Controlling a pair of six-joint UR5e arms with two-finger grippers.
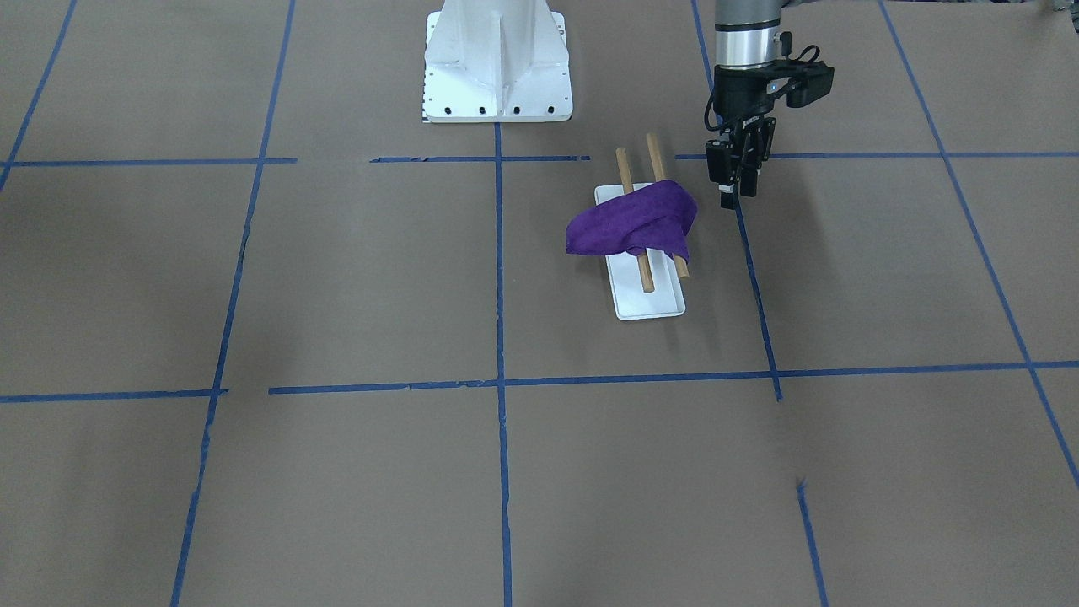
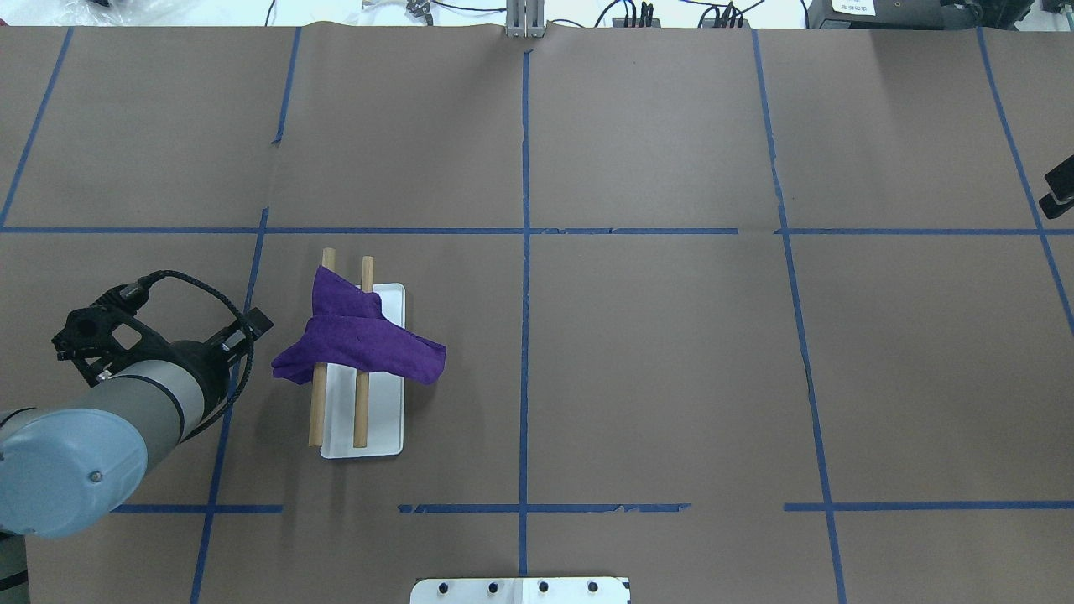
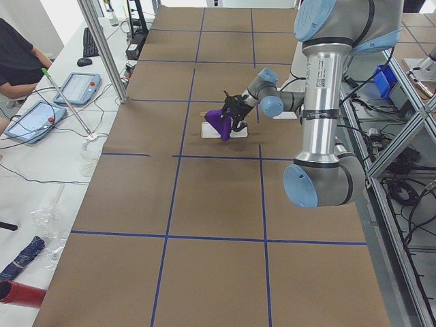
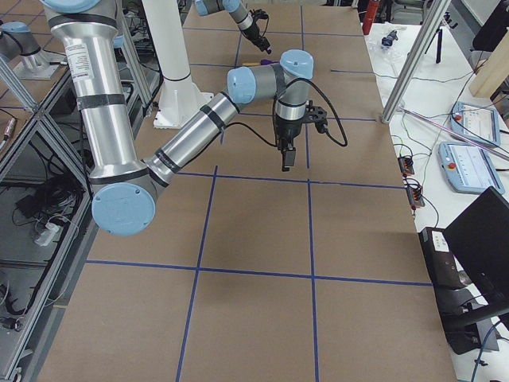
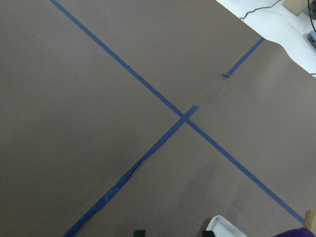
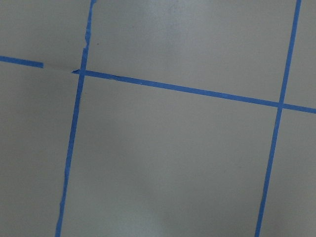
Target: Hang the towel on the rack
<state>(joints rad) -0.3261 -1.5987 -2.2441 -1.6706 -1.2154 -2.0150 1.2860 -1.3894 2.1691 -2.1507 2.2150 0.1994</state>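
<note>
The purple towel (image 1: 632, 221) lies draped across both brown dowels of the rack (image 1: 625, 169), over its white tray base (image 1: 653, 303). One towel end hangs off each side. In the overhead view the towel (image 2: 361, 335) covers the middle of the rack (image 2: 362, 411). My left gripper (image 1: 733, 181) hangs pointing down, just beside the rack and clear of the towel. In the left wrist view its fingertips (image 5: 139, 232) stand apart with nothing between them. My right gripper (image 4: 285, 155) hovers over bare table far from the rack. I cannot tell whether it is open or shut.
The large white ribbed pedestal (image 1: 497, 63) stands behind the rack at the robot's base. Blue tape lines (image 2: 525, 252) divide the brown table into squares. Operators' tablets (image 3: 37, 116) lie on side benches along the table's sides.
</note>
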